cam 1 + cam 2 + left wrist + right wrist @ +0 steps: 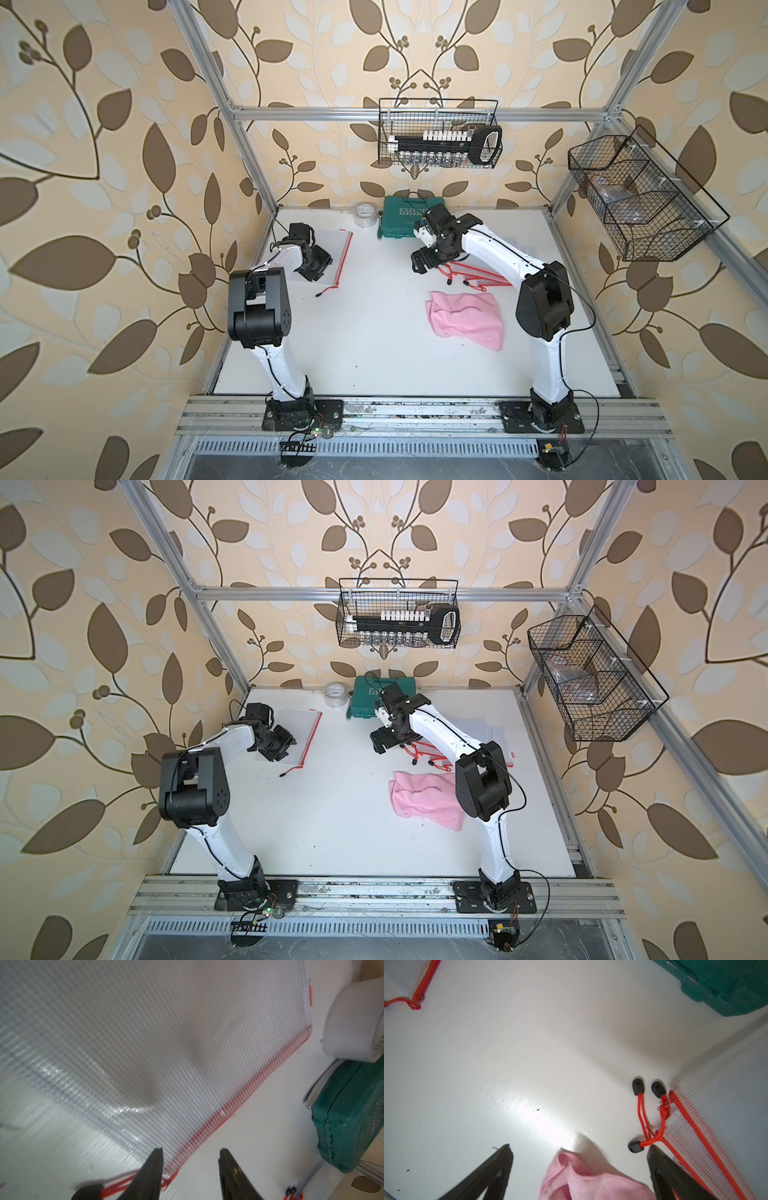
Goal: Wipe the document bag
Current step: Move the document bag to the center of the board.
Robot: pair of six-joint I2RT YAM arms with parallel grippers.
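- Left claw [191, 1149] part-open, empty, over document bag [145, 1032] zip edge, likely to pin it.
- Right claw [580, 1145] wide, empty, above pink cloth [591, 1180], set to grab it.

White tabletop [365, 340]: document bag [338, 249] far left, tape roll [365, 215], green case [399, 224] far centre, pink cloth [465, 318], stacked bags [724, 1084] right.

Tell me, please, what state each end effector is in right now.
Left end effector: open, empty, over the document bag at its red zip edge.
Right end effector: open wide, empty, near the pink cloth.
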